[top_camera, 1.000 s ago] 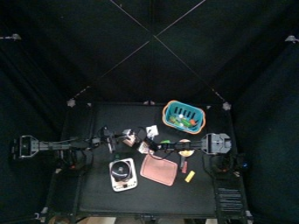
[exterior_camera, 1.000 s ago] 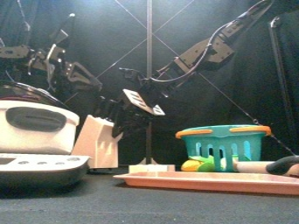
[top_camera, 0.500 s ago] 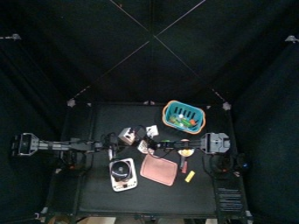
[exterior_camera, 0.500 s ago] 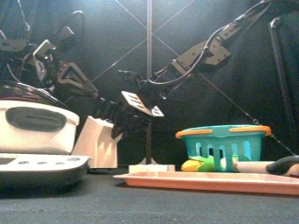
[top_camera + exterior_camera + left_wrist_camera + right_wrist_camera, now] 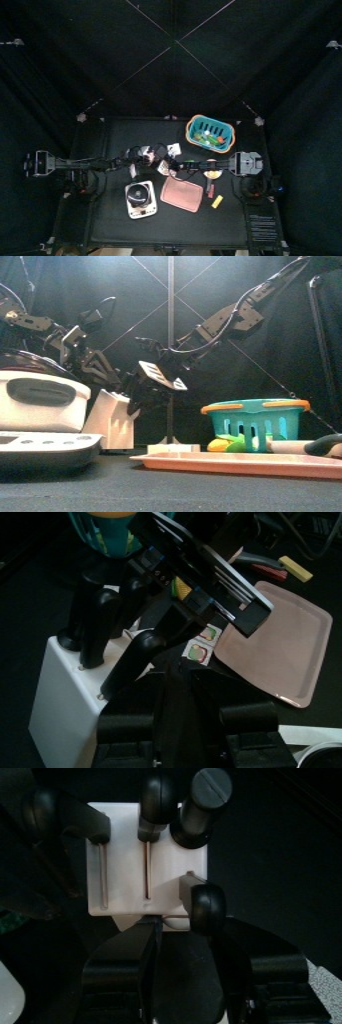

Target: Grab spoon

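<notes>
At the front of the table (image 5: 118, 135), a white appliance (image 5: 40, 396) and a pink tray (image 5: 234, 462) are recorded. The markings on the appliance's panel are too small to be read.

Just behind the appliance stands a white block (image 5: 147, 858), in which several black-handled utensils (image 5: 207, 790) are held upright. The spoon is judged to be one of these, but only handles are shown, so it cannot be picked out with certainty.

The right tool (image 5: 194, 928) is placed over the block with its jaws spread wide. One round-ended black handle (image 5: 206, 903) is seen between them; contact cannot be confirmed.

The state of the left tool (image 5: 194, 707), held beside the block, cannot be told.

The handles are judged stiff, light and smooth, so slippage under a loose pinch is to be expected. A hold on the handle just below its rounded end is advised, followed by a straight lift out of the slot, since the light block could be tipped by a sideways pull.

Two small stickers (image 5: 201, 652) with green and red marks are noted on a white piece beside the tray, but no wording on them can be read.

Further back, a teal basket (image 5: 261, 416) is noted, bearing no legible writing.
</notes>
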Robot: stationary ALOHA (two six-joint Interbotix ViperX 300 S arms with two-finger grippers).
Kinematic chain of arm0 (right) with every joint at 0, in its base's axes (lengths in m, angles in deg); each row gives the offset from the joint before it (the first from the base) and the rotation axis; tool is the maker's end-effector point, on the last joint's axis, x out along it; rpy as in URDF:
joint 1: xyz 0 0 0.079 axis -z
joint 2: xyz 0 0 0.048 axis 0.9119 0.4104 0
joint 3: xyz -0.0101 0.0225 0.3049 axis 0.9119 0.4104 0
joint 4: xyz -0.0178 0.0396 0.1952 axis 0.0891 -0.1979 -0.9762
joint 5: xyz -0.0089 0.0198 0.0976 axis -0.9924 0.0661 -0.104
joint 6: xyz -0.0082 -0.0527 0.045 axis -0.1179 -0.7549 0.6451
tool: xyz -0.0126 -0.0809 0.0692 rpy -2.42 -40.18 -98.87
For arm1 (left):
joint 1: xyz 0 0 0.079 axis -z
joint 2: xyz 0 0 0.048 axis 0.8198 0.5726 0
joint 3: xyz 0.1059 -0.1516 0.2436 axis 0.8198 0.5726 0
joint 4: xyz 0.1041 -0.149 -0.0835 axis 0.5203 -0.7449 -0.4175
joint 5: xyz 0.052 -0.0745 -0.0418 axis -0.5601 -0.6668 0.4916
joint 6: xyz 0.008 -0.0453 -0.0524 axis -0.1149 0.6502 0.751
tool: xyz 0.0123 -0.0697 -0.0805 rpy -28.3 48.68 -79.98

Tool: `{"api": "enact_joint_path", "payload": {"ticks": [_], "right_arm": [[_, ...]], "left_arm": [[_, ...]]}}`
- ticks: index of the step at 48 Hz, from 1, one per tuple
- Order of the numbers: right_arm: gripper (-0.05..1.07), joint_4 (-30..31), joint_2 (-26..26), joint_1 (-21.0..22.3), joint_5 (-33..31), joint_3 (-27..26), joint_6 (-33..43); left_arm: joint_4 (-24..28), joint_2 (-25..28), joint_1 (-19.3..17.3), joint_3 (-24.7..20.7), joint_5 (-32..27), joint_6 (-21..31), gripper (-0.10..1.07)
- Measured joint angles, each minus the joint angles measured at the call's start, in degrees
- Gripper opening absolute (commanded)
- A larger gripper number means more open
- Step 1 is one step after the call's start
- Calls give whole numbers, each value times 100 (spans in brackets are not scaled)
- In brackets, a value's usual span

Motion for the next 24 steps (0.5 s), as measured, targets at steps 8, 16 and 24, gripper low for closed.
{"api": "enact_joint_path", "payload": {"ticks": [8,16,24], "right_arm": [[69,0,18,0,70,0,0],[69,0,18,0,88,0,0],[69,9,26,-44,97,0,0]], "left_arm": [[-123,70,-158,0,-18,0,62],[-176,88,-246,44,-26,0,62],[-185,88,-255,70,-88,0,62]]}}
